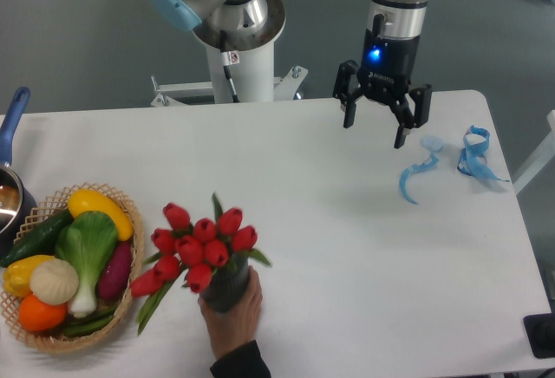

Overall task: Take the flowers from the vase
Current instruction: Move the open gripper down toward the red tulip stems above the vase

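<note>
Flowers [198, 246]: about ten red buds in one vase [227, 290].

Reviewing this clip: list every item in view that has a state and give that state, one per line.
gripper: open, empty, above the table's far side
flowers: in the vase, leaning left
vase: upright, gripped by a person's hand
basket: full of vegetables
blue ribbon: loose on the table
pot: at the left edge, mostly out of frame

No legible text or labels anywhere.
</note>
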Robot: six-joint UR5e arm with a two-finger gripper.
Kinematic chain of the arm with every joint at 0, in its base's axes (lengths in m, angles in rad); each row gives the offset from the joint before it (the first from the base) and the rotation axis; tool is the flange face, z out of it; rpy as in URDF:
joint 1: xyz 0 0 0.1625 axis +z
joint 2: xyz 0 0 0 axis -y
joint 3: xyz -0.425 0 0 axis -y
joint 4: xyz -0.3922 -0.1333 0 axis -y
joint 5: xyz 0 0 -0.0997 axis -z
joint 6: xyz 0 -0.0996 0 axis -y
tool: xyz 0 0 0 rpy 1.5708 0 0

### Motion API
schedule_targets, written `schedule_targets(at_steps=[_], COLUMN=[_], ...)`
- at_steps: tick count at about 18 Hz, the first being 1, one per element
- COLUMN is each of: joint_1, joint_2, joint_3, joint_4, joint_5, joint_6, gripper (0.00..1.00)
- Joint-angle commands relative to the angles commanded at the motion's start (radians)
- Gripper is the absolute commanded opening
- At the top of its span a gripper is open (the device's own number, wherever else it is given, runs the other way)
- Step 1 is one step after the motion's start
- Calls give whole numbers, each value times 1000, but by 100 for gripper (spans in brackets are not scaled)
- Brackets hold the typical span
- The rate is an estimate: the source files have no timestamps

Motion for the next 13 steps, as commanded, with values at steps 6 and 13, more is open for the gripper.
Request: schedule_targets(at_steps=[6,13], joint_1=[-75,-221], joint_2=[-75,-189], joint_3=[9,90], joint_4=[91,112], joint_5=[-108,-232], joint_6=[-57,-94], gripper=[100,100])
